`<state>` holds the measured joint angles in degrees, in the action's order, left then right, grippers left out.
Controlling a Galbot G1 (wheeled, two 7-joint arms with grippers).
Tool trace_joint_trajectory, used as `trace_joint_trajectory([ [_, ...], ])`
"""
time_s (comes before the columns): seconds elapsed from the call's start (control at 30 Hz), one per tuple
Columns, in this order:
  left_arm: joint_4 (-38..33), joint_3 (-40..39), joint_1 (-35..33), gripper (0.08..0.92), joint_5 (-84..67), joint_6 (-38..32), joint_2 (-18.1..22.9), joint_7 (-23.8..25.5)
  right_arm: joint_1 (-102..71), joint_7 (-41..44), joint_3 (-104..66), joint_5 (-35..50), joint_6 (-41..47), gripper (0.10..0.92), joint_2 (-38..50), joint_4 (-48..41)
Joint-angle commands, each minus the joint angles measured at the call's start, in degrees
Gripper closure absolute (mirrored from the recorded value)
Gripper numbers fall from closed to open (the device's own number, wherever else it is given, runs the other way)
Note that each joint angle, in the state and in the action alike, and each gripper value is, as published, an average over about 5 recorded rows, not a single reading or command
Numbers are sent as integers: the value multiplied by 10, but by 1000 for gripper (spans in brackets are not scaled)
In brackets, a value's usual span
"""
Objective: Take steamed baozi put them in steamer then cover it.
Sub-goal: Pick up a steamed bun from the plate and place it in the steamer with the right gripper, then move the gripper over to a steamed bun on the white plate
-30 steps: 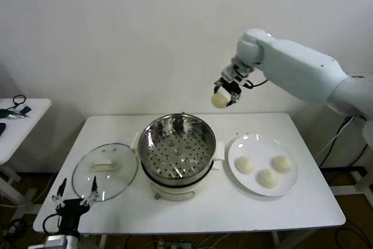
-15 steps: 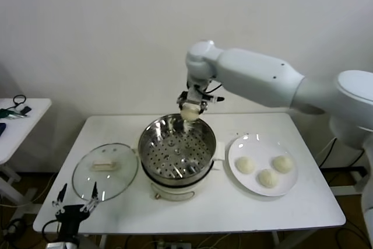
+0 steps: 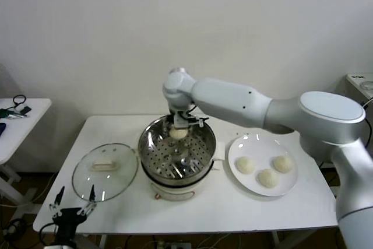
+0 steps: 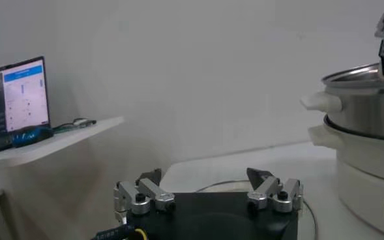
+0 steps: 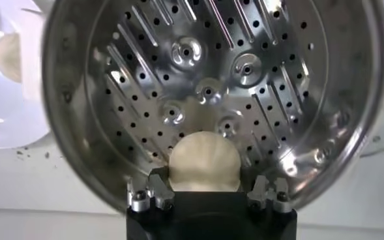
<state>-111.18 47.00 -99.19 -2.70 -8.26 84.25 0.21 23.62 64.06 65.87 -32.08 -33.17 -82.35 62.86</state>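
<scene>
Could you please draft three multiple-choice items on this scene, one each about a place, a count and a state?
1. Where does the cover lie?
A. on the steamer
B. on the table beside the steamer, on the robot's left
C. on the plate

2. How many baozi sit on the plate?
A. three
B. one
C. five

3. How is the steamer?
A. covered
B. tipped over
C. uncovered, with the right hand holding a baozi over its tray

Answers:
1 B: the glass cover rests flat on the table.
2 A: three buns show on the white plate.
3 C: the perforated tray is exposed, with the bun above it.
</scene>
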Motion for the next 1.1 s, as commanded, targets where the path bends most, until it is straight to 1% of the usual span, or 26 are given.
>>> trace_joint_trajectory([
  [0.03,3,0,-3,177,-1,-2,-1,-1,-30,-1,-7,-45,-13,318,-15,-20],
  [0.3,5,0,-5,177,0,-5,-2,-3,-49,-9,-16,-61,-15,298,-18,-37],
  [0.4,3,0,-6,177,0,-5,-2,-3,-50,-7,-16,-62,-8,257,-16,-34],
  [0.5,2,-1,-10,177,1,-7,-1,-7,-46,0,-18,-55,-1,215,-13,-25],
  [0.7,-5,0,-17,177,2,-8,1,-10,-23,12,-23,-36,0,203,6,8],
  [0.77,-6,0,-19,177,2,-8,2,-10,-8,16,-23,-16,1,202,16,19],
  [0.9,-9,0,-23,177,3,-9,3,-10,40,22,-16,63,24,202,50,54],
  [1.0,-12,0,-24,177,3,-9,4,-10,87,19,-1,135,65,203,82,80],
  [1.1,-15,0,-24,177,4,-9,4,-10,134,3,33,221,131,203,131,104],
])
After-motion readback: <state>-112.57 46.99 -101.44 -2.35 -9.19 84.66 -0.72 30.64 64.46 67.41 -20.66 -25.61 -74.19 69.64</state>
